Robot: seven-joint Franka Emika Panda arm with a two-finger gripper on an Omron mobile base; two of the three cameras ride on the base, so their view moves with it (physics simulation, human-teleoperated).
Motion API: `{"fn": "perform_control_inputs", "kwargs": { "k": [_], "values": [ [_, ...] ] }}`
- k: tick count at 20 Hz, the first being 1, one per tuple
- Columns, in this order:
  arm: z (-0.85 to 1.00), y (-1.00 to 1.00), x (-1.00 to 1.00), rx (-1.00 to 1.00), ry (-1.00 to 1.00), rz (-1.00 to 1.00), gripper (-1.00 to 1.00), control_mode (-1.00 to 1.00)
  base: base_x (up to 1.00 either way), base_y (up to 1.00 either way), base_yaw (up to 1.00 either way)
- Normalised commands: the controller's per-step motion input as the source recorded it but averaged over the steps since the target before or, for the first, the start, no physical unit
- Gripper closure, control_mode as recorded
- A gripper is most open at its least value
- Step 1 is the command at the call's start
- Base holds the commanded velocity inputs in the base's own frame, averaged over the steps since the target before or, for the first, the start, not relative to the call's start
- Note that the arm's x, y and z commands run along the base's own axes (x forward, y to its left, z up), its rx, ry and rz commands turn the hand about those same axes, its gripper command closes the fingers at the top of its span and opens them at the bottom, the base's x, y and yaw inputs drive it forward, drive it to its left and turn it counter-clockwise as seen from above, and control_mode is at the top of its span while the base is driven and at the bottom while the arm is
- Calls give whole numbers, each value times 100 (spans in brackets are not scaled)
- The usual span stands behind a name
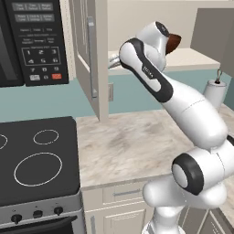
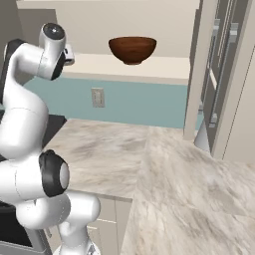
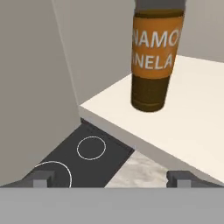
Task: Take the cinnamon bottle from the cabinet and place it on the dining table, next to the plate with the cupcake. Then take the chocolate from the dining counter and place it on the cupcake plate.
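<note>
The cinnamon bottle (image 3: 155,57), brown with an orange label, stands upright on the cream cabinet shelf (image 3: 192,127) in the hand view, ahead and to the upper right. My gripper (image 3: 110,179) is open, its two dark fingertips (image 3: 41,178) wide apart at the bottom of that view, short of the shelf edge with nothing between them. The bottle is apart from the fingers. In the left base view the arm reaches up toward the open cabinet, with the hand (image 1: 112,60) at the shelf's front edge.
A brown bowl (image 2: 132,49) sits on the same shelf. The open cabinet door (image 1: 91,55) hangs left of the arm, beside the microwave (image 1: 27,41). Below lie the black stove (image 1: 36,160) and the marble counter (image 1: 132,141). A paper towel roll (image 1: 215,89) stands at the right.
</note>
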Motion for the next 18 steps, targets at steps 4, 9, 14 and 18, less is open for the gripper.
{"fn": "perform_control_inputs", "kwargs": {
  "k": [4, 9, 14, 18],
  "values": [
    [-3, 20, 33, -3, 0, -11, -100, -100, 0, 0, 0],
    [16, -9, 11, 0, -1, 0, -100, -100, 0, 0, 0],
    [9, 2, 43, 0, -11, 0, -100, -100, 0, 0, 0],
    [0, 9, 42, 0, -14, 0, -100, -100, 0, 0, 0]
  ]
}}
